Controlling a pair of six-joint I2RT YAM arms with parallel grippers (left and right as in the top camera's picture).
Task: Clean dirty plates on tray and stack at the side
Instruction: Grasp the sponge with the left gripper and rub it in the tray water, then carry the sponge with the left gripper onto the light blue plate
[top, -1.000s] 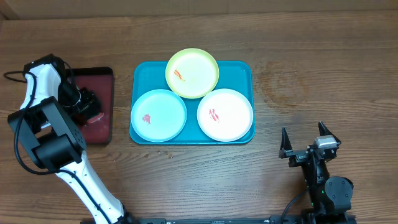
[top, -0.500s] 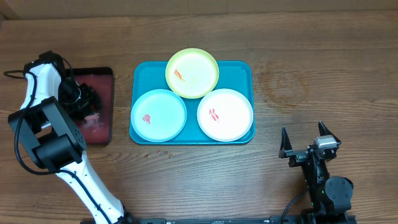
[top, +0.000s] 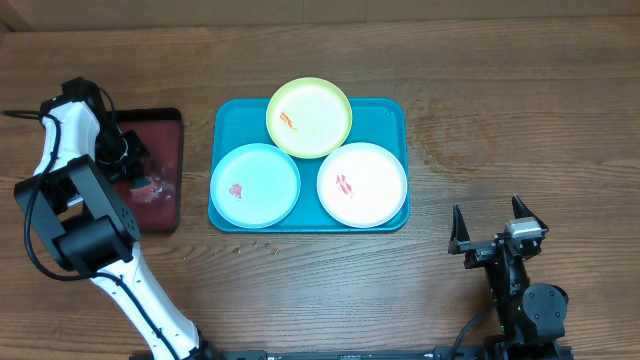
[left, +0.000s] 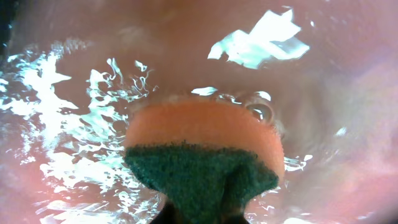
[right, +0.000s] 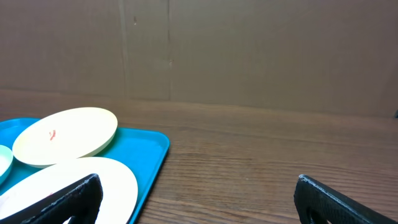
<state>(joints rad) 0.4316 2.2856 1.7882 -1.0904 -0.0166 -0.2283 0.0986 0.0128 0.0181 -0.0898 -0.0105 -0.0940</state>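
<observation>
Three plates lie on the turquoise tray (top: 395, 110): a yellow-green plate (top: 310, 118) at the back, a light blue plate (top: 255, 185) front left, a white plate (top: 362, 185) front right. Each carries a small red smear. My left gripper (top: 128, 165) is down in the dark red tray, shut on an orange sponge (left: 202, 146) with a green scouring face; the left gripper (left: 202, 216) pinches that green side. My right gripper (top: 487, 208) stands open near the front right, empty. In the right wrist view the right gripper (right: 199, 199) faces bare table and the brown wall, with the white plate (right: 118, 180) and the yellow-green plate (right: 65, 135) off to the left.
The dark red tray (top: 165, 130) sits left of the turquoise tray and holds glistening water (left: 74, 118) around the sponge. A few crumbs (top: 265, 245) lie on the wood just in front of the turquoise tray. A brown wall stands behind the table.
My left gripper closed on the sponge in the dark red tray, shifting slightly toward the tray's far left. The right arm and the plates have not moved.
</observation>
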